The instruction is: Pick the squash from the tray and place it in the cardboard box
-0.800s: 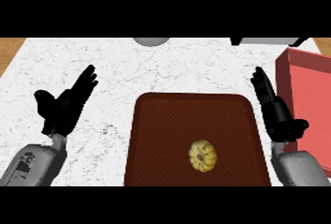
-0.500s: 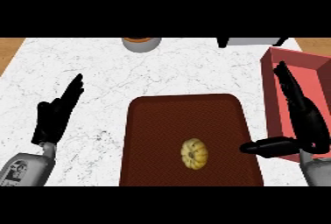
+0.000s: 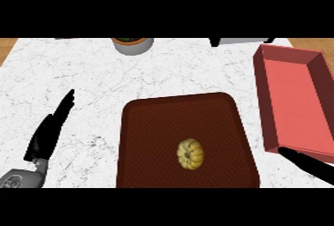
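the squash (image 3: 190,153) lies on the dark brown tray (image 3: 150,132), right of its centre and toward its near end. the tray rests on the white marble counter (image 3: 78,79). the red box (image 3: 294,101) stands just right of the tray. left hand (image 3: 51,130): fingers straight, edge-on, holding nothing, left of the tray. right hand (image 3: 310,164): only a dark tip shows at the box's near corner; whether it is open cannot be told. a grey pot (image 3: 132,44) stands at the far edge.

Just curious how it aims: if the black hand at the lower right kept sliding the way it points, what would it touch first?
The right hand points up-left across the red box's near corner, so probably the box first, then the tray. Its height is unclear.
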Controlling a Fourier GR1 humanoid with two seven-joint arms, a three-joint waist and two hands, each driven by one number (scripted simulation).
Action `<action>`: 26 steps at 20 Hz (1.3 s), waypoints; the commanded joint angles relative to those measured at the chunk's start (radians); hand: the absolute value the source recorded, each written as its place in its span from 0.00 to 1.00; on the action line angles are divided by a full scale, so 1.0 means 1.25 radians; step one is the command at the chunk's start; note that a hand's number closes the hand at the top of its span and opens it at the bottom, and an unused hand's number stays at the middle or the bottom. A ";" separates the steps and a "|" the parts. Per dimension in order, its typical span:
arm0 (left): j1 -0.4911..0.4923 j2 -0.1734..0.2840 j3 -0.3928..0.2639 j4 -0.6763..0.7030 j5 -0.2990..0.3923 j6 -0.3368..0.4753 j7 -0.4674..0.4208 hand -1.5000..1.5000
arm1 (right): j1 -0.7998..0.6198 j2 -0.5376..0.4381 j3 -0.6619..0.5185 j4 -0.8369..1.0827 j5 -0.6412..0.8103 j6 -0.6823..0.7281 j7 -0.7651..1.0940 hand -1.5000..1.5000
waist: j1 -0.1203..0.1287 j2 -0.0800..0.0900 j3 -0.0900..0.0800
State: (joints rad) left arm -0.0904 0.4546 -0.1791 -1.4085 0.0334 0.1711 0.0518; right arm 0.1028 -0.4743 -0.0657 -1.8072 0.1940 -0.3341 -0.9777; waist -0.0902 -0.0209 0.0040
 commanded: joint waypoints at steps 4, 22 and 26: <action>0.025 -0.001 0.009 0.017 -0.009 0.007 -0.039 0.50 | 0.315 0.030 -0.015 -0.122 0.267 -0.187 -0.126 0.00 | -0.007 0.004 -0.005; -0.049 -0.011 0.006 0.068 -0.038 -0.036 -0.061 0.50 | 0.840 0.377 0.315 -0.277 0.943 -0.515 0.162 0.00 | 0.044 0.019 -0.005; -0.094 -0.047 -0.007 0.066 -0.050 -0.023 -0.015 0.50 | 0.866 0.379 0.381 -0.232 1.080 -0.581 0.282 0.00 | 0.044 0.019 -0.005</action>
State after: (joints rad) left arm -0.1412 0.4155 -0.1836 -1.3322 -0.0196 0.1449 -0.0175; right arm 1.1499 -0.0154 0.3460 -2.1350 1.3963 -0.9442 -0.7371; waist -0.0373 0.0013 -0.0027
